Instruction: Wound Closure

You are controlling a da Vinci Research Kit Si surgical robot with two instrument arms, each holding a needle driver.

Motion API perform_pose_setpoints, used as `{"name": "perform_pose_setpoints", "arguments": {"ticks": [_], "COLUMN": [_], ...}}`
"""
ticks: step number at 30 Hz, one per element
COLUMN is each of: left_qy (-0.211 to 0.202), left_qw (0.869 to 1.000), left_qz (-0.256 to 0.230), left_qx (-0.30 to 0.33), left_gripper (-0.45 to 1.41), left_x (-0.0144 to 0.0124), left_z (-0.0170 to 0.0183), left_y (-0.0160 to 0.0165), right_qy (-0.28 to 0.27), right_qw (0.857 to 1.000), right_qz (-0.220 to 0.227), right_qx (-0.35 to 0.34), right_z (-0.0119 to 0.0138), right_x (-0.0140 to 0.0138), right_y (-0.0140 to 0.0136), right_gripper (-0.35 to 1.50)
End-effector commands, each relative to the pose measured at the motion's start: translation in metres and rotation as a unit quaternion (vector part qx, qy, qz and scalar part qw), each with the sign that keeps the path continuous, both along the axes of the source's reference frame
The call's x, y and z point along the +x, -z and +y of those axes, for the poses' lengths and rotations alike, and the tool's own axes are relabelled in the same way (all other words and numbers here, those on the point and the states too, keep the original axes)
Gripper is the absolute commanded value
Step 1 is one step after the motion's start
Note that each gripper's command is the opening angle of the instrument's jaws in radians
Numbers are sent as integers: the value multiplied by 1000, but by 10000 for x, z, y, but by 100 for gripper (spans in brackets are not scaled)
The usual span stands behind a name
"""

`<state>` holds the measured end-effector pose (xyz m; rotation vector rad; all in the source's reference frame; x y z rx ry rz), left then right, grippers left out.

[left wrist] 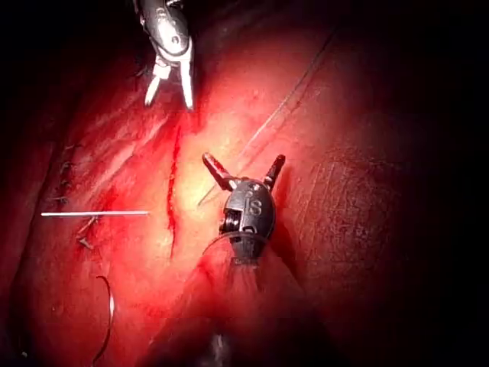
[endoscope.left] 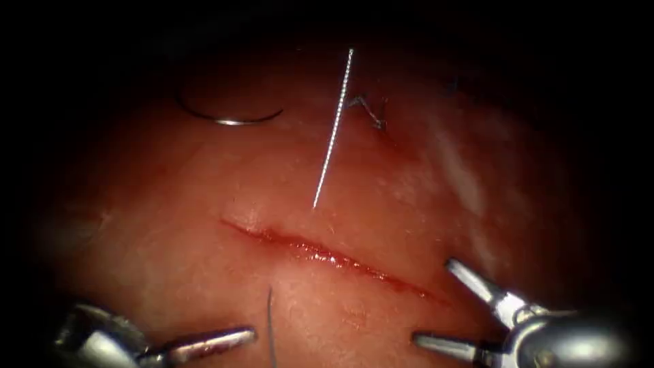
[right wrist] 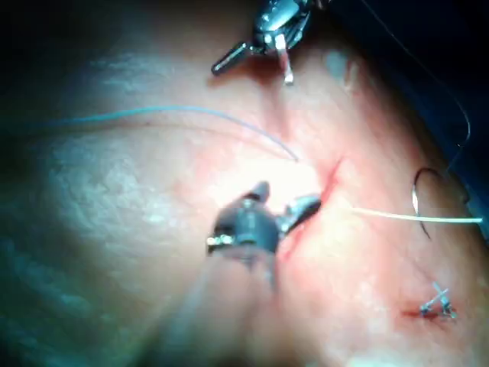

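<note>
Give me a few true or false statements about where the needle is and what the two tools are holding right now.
1. The needle lies on the tissue, held by neither tool. True.
2. The right tool grips the needle at mid-curve. False: its jaws stand open and hold nothing.
3. The left tool has its jaws open. True.
4. The cut is stitched shut along its whole length. False: it lies open, with red fluid in it.
5. The needle is driven through the cut's edge. False: it rests well away from the cut.
</note>
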<state>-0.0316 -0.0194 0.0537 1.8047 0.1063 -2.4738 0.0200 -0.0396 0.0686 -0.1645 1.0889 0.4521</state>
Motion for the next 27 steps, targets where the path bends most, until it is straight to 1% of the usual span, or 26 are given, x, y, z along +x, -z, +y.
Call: {"name": "perform_pose_setpoints", "arguments": {"ticks": [1, 4, 7, 8, 9, 10, 14, 15, 16, 18, 22, 25, 27], "left_qy": [-3, -7, -9, -12, -12, -19, -22, -24, -25, -21, 9, 17, 22], "left_qw": [1000, 1000, 1000, 999, 999, 999, 999, 999, 999, 999, 999, 999, 999], "left_qz": [4, 15, 19, 26, 26, 34, 36, 34, 33, 24, 10, 9, 5], "left_qx": [-8, -19, -21, -24, -24, -26, -29, -34, -34, -33, -36, -34, -31], "left_gripper": [76, 74, 74, 74, 74, 74, 63, 34, 14, -45, -45, -45, -45], "left_x": [-9, -22, -27, -33, -33, -38, -38, -37, -36, -32, -21, -13, -5], "left_z": [-3, -8, -10, -12, -12, -16, -20, -17, -16, -11, 2, 11, 21], "left_y": [-11, -26, -33, -42, -42, -50, -58, -59, -59, -55, -45, -38, -35], "right_qy": [0, 0, 0, 0, 0, -1, -1, -1, -1, -1, -1, 0, 8], "right_qw": [1000, 1000, 1000, 1000, 1000, 1000, 1000, 1000, 1000, 1000, 1000, 1000, 1000], "right_qz": [2, 2, 2, 2, 2, 1, 1, 1, 1, 3, 3, 4, 15], "right_qx": [-1, -1, -1, -1, -1, -1, -1, -1, -1, -2, -2, -2, -1], "right_z": [-5, -9, -9, -10, -10, -10, -12, -13, -13, -13, -14, -12, -8], "right_x": [7, 8, 9, 9, 9, 9, 10, 10, 10, 10, 10, 10, 15], "right_y": [-2, 2, 2, 3, 3, 3, 5, 6, 6, 6, 6, 5, 1], "right_gripper": [105, 105, 105, 105, 105, 105, 106, 106, 106, 106, 106, 106, 105]}}
